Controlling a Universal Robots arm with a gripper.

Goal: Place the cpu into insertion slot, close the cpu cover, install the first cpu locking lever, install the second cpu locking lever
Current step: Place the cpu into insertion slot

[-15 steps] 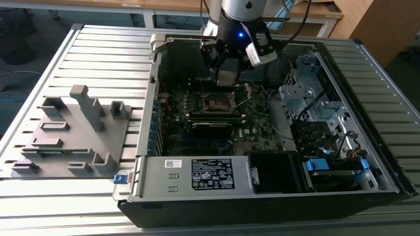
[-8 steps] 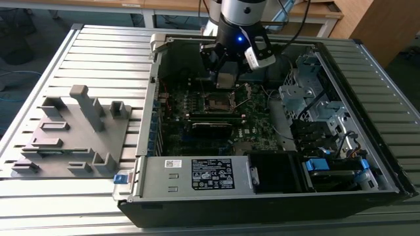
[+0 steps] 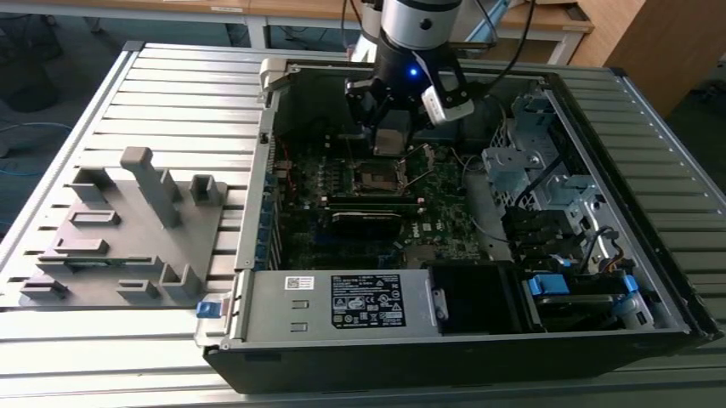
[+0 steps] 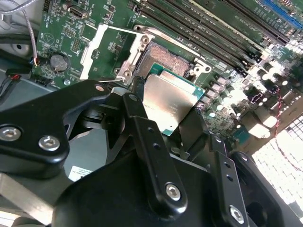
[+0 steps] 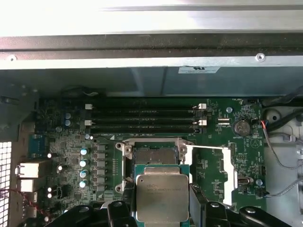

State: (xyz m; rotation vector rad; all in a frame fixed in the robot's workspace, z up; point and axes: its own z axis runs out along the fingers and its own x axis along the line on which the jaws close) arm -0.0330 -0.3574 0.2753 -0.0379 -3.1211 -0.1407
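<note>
The cpu (image 5: 162, 198): flat square chip, dull grey metal lid, green edge showing in the second wrist view
- Where: pinched in the gripper (image 3: 390, 143), black fingers clamped on two opposite edges. It hangs above the insertion slot (image 5: 155, 155), near it and not seated; the socket centre is bare
- The cpu cover (image 5: 226, 175) is swung open, lying flat just beside the slot
- Handling, my judgement: light and rigid, no flex. The smooth lid is likely slippery, so an edge grip is the sensible hold, with the underside left untouched. Socket contacts look delicate, so a tilted or dragged chip could damage them
- Writing: faint print on the cpu lid, too small to make out. A white label (image 3: 369, 300) with dense black print sits on the power supply box at the case's near end. A small pale sticker (image 5: 199, 69) is on the chassis wall, also illegible
</note>
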